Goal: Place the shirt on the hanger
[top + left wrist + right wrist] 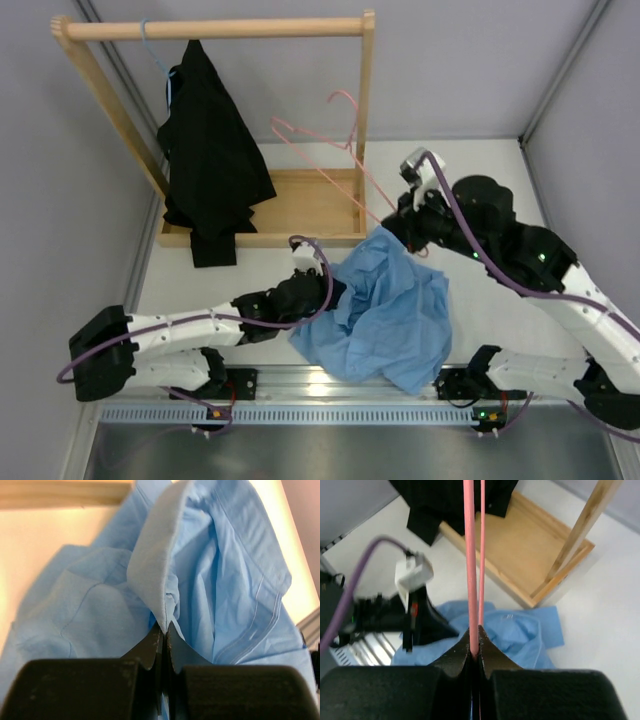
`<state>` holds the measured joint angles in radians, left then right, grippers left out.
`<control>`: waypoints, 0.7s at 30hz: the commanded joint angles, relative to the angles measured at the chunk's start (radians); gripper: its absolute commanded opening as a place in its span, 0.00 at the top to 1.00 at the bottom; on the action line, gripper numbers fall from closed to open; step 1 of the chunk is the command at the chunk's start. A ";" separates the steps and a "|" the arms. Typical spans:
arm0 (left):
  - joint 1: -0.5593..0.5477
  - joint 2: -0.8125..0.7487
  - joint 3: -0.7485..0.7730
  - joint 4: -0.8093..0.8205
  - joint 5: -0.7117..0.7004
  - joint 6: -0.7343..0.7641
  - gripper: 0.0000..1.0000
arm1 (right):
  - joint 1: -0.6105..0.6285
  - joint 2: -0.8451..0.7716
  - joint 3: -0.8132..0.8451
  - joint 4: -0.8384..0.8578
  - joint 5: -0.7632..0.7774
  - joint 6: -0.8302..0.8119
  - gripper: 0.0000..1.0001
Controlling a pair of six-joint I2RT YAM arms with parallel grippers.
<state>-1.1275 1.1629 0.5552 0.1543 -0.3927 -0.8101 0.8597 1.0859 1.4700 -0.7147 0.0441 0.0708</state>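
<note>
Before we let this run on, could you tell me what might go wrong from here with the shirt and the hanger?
1. The left fingers pinch only a thin fold of the shirt; the floppy cloth may slip out when lifted.
2. The right fingers clamp two thin wires of the hanger at their tips; it may twist.
3. The hanger passes close to the rack post and could snag there.

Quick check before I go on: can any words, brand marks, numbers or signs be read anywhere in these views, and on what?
No text can be read in any view.
White label on the shirt: too small and blurred to read.
Hanger, black garment, wooden rack: no print shows.
</note>
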 commanded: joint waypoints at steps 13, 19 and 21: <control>0.152 -0.031 0.192 -0.219 -0.048 0.029 1.00 | -0.007 -0.529 -0.234 -0.546 -0.111 0.161 1.00; 0.216 0.040 0.281 -0.249 -0.018 0.042 1.00 | -0.007 -0.653 -0.305 -0.609 -0.185 0.217 1.00; 0.236 0.056 0.316 -0.260 -0.012 0.045 1.00 | -0.007 -0.684 -0.341 -0.620 -0.216 0.231 1.00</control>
<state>-0.9192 1.2018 0.8021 -0.0956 -0.4164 -0.7830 0.8597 0.4313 1.1652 -1.2789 -0.1074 0.2527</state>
